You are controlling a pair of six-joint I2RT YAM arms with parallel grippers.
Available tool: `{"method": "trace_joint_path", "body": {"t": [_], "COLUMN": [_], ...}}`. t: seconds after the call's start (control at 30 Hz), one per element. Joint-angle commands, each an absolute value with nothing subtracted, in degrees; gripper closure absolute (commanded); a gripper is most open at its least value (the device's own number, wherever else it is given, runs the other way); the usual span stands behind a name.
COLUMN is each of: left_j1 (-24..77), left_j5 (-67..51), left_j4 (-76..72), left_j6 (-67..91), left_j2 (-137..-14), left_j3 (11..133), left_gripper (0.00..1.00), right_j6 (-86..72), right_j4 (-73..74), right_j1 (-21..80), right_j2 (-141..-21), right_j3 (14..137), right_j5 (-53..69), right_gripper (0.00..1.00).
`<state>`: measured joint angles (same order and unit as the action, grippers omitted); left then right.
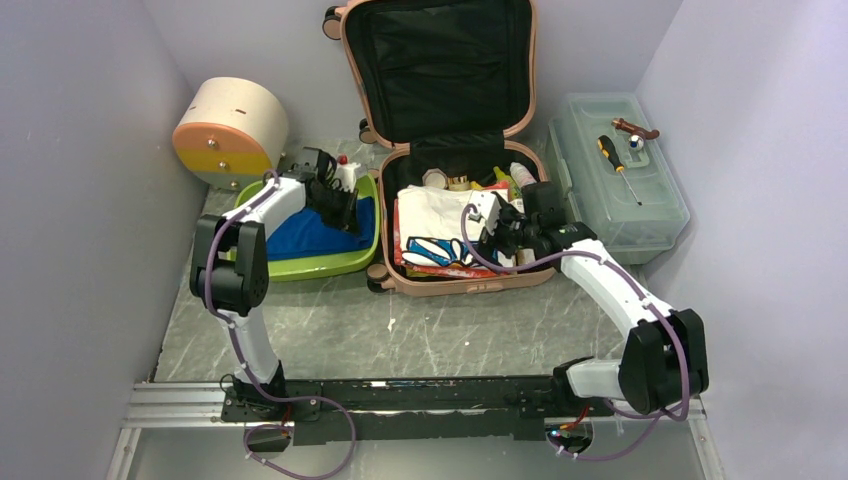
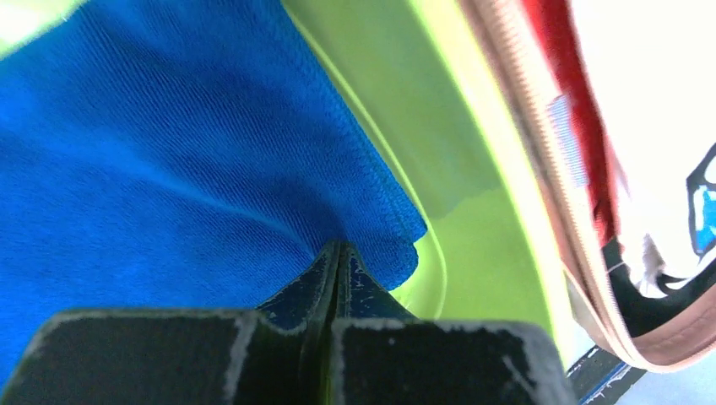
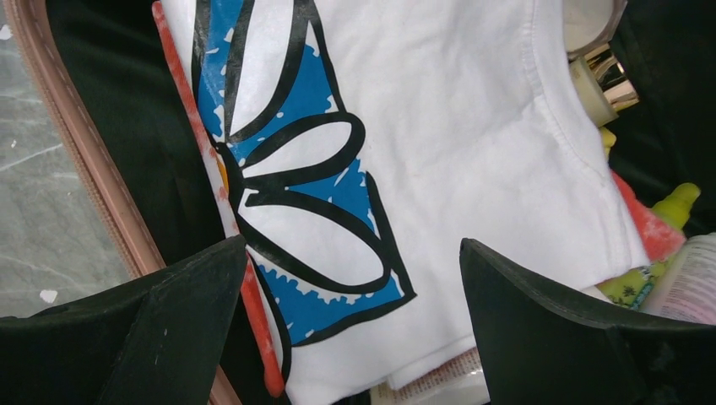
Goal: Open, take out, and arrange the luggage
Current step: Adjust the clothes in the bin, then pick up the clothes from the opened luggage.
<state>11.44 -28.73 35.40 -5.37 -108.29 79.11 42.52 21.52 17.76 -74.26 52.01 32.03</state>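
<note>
While the luggage (image 1: 440, 60) lies open at the back of the table (image 1: 450, 330), unpacking is in hand.
Left hand (image 2: 338, 249): closed, tips at blue cloth (image 2: 169, 169) in green tray (image 2: 473, 169); pinch uncertain.
Right hand (image 3: 352, 245): spread wide over white printed shirt (image 3: 473, 152) inside.
Next: lower, close on shirt.

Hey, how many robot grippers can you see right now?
2. The left gripper is shut at the blue cloth in the green tray; the right gripper hangs open over the white shirt in the suitcase.
</note>
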Motion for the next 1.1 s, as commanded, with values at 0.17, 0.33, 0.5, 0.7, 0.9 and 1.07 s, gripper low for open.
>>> {"method": "trace_joint_path", "body": {"t": [0.17,0.33,0.5,0.7,0.9,1.07], "left_j1": [11.2,11.2,11.2,11.1,11.1,10.9], "left_j5": [-29.5,-27.9,-22.1,-18.6,-19.9,-20.3], "left_j4": [41.9,42.0,39.2,39.4,37.4,38.1], "left_j6": [-7.4,-6.4,-6.4,-6.1,-3.4,-0.9], "left_j2": [-99.4,-97.5,-93.5,-92.2,-93.2,-96.6], "left_j3": [93.7,99.6,101.9,102.0,98.4,99.4], "left_gripper": [0.43,0.02,0.0,0.0,0.0,0.0], "right_j6": [47.1,45.4,50.1,52.6,51.1,48.9], "right_j4": [29.8,30.9,32.2,29.1,22.4,16.0], "right_j1": [19.2,29.1,34.9,38.5,42.9,45.2], "right_j2": [-78.5,-84.2,-88.5,-91.9,-93.9,-95.2], "right_j3": [65.8,73.5,76.4,74.6,71.9,69.3], "right_j5": [37.1,29.4,26.6,24.9,18.1,12.1], "right_gripper": [0.0,0.0,0.0,0.0,0.0,0.0]}}
